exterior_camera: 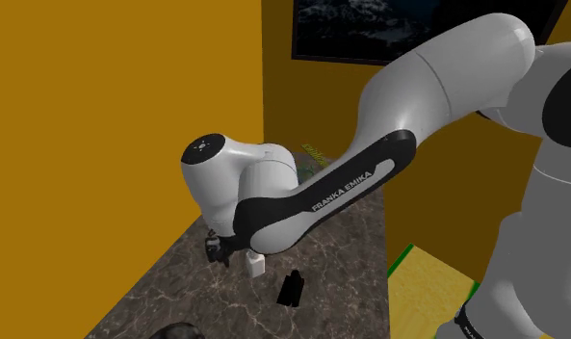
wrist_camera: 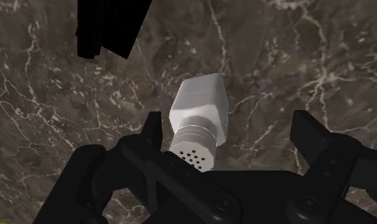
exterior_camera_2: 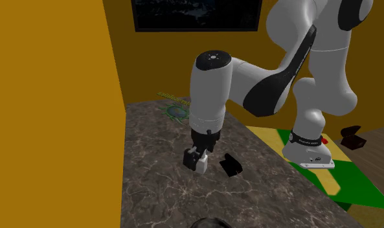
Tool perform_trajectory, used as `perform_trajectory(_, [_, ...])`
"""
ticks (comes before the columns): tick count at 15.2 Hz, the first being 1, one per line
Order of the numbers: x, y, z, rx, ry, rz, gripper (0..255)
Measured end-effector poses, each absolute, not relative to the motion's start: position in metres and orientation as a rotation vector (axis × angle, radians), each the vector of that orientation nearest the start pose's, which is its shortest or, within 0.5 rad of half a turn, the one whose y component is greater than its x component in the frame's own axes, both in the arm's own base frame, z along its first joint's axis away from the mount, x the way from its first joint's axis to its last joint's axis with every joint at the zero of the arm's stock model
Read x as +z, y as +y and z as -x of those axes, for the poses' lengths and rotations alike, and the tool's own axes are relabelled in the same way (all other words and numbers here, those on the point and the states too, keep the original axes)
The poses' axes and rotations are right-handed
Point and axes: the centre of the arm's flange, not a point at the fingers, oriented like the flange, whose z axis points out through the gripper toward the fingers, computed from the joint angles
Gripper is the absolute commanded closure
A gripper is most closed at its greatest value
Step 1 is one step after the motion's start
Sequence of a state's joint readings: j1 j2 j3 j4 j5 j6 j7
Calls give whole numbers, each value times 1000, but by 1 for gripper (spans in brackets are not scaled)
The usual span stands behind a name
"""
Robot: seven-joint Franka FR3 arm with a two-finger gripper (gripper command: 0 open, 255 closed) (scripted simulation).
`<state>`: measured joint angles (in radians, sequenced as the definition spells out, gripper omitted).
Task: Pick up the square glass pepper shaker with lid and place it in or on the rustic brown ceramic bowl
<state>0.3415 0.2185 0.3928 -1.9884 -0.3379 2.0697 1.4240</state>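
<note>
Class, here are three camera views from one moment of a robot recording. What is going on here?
The white arm's black gripper hangs low over a dark marbled counter. Its fingers are open on either side of a small white square shaker with a perforated lid. The shaker stands on the counter and is not clasped, so the pick-up is not yet done. A black object sits nearby on the counter. A dark rounded shape at the second exterior view's lower edge may be the bowl.

Black block (wrist_camera: 110,25) near shaker (wrist_camera: 199,105)

Arm (exterior_camera: 343,185) bent low, pincer (wrist_camera: 230,130) spread wide
</note>
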Motion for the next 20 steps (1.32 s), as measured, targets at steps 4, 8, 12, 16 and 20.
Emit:
perform_trajectory(4, [336,367,-448,-217,850,3222,0])
perform_trajectory(8, [331,366,-448,-218,850,3221,0])
perform_trajectory(12, [332,366,-448,-218,851,3222,255])
perform_trajectory(16, [332,365,-448,-219,851,3222,255])
perform_trajectory(20, [332,365,-448,-219,851,3221,255])
